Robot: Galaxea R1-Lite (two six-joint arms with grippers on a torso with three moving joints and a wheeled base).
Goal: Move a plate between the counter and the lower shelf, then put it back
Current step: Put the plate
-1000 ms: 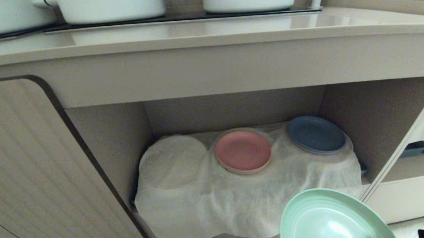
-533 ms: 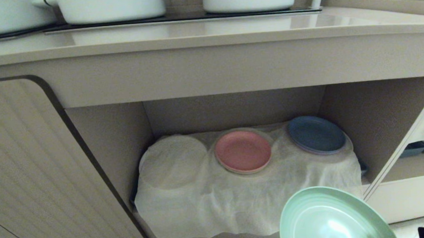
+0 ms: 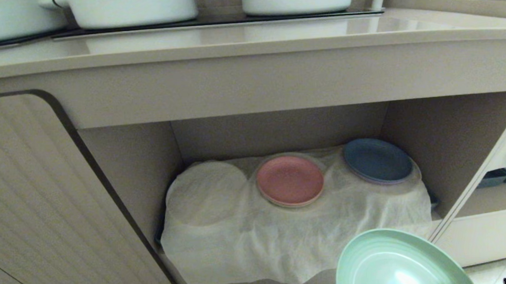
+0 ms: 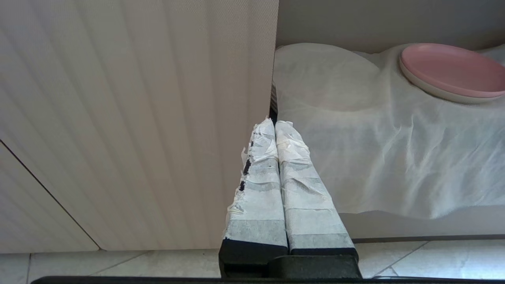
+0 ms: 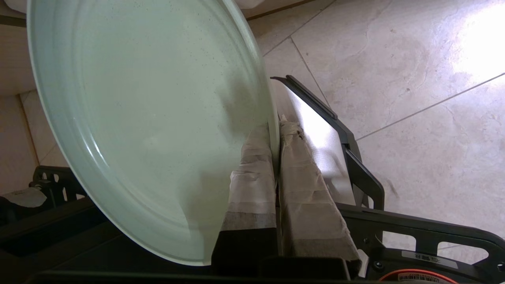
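We logged the round mint-green matte plate [image 3: 398,262] at about 5 o'clock in the head view, tilted, in front of and below the opening of the lower shelf [image 3: 278,132], touching neither shelf nor counter. In the right wrist view the right claw [image 5: 275,128] was clamped on the rim of the same plate [image 5: 138,118], one tape-wrapped finger [image 5: 252,177] on the concave face and the other behind the rim, over pale floor tiles [image 5: 414,79].

The lower shelf was a wide beige recess; its floor carried a wrinkled white cloth [image 3: 284,244]. On the cloth lay a round pink plate [image 3: 289,181] near the centre and a round blue plate [image 3: 377,160] at about 2 o'clock from it, the two apart. A round covered bump [image 3: 206,192] sat at 9 o'clock from the pink plate.

The long glossy beige counter [image 3: 247,38] ran across the 12 o'clock band, with white pots [image 3: 129,8] on a black inset panel [image 3: 212,22].

The left claw [image 4: 275,123] showed only in the left wrist view, its two taped fingers pressed together with nothing between them, just in front of the edge of a ribbed beige cabinet door [image 4: 138,118], beside the shelf opening. The pink plate [image 4: 453,71] and white cloth [image 4: 394,150] were visible beyond it.
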